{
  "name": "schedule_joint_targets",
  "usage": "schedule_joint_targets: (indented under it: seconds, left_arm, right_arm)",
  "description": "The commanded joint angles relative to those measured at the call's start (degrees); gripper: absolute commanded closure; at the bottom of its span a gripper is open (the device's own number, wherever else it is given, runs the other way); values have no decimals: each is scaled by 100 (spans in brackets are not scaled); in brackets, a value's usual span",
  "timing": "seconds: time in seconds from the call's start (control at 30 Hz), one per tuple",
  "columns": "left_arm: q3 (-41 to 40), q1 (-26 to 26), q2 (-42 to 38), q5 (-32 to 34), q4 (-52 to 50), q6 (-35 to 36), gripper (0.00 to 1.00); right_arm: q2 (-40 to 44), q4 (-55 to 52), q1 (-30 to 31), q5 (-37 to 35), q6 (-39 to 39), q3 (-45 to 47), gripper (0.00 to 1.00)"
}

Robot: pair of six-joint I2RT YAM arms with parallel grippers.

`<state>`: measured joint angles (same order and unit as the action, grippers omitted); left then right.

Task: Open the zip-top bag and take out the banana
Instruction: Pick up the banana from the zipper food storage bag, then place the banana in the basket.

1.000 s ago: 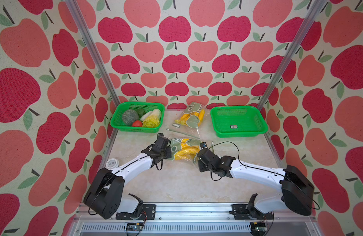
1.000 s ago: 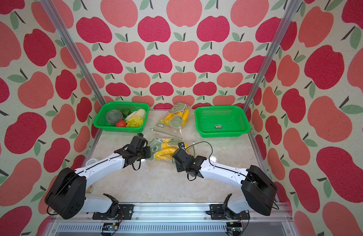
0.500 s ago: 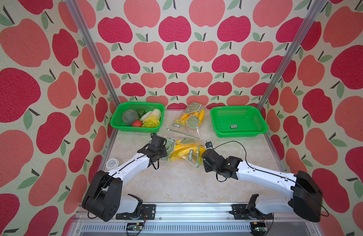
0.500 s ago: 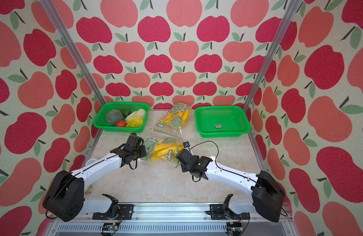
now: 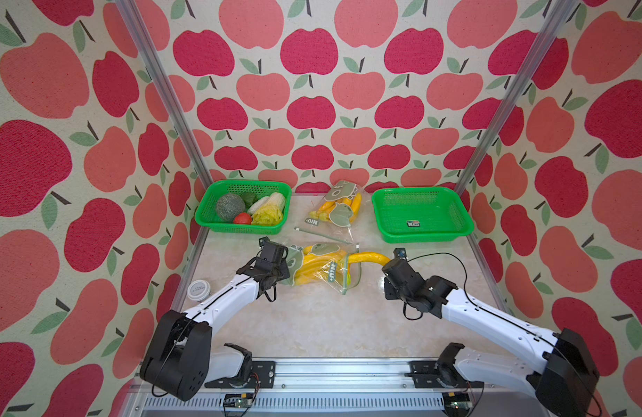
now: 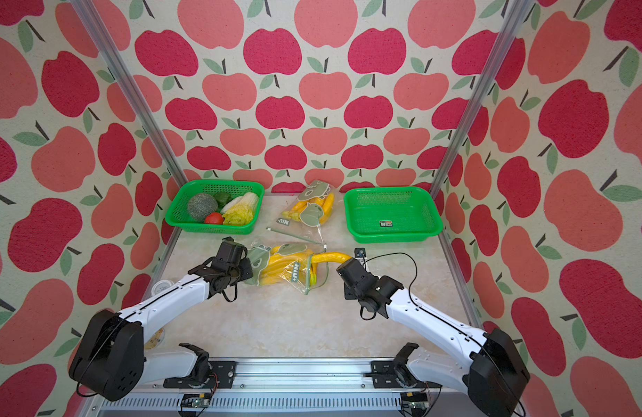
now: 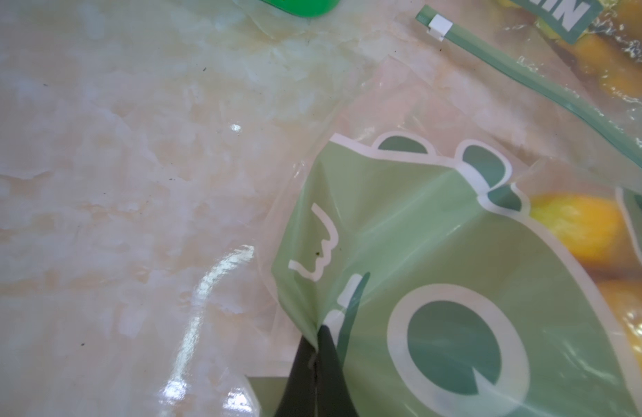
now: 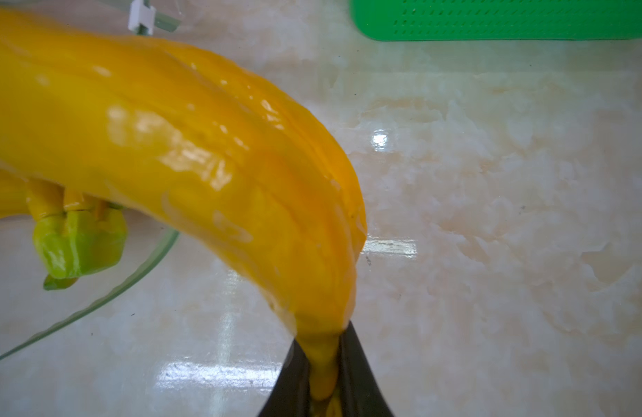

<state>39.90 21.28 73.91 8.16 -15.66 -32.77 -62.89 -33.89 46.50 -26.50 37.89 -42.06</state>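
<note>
Right gripper (image 8: 321, 348) is drawing the banana (image 5: 368, 257) farther out of the zip-top bag (image 5: 326, 278) than a moment ago.
Its fingers are clamping the banana tip, and about half of the fruit is sticking outside the bag mouth; the left gripper (image 7: 316, 346) is pinching the bag's opposite end.

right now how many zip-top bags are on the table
2. One zip-top bag lies mid-table, one end pinched in the left pincer, a banana partly out. The second bag lies farther back, between the vegetable basket and the other green basket.
</note>
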Motion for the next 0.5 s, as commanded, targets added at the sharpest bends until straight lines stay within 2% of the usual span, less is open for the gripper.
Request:
schedule_joint_targets:
  seconds: [0.0, 0.27, 0.47]
  left_arm:
    - [-131, -112, -120, 43, -152, -124, 100]
    - [-246, -164, -176, -196, 39, -65, 100]
    - [-212, -167, -145, -385, 125, 17, 100]
  right_arm:
    - [333, -319, -441, 6, 229, 136, 88]
    - [314, 262, -2010, 352, -414, -369, 88]
    - [-967, 515, -3472, 712, -893, -1815, 88]
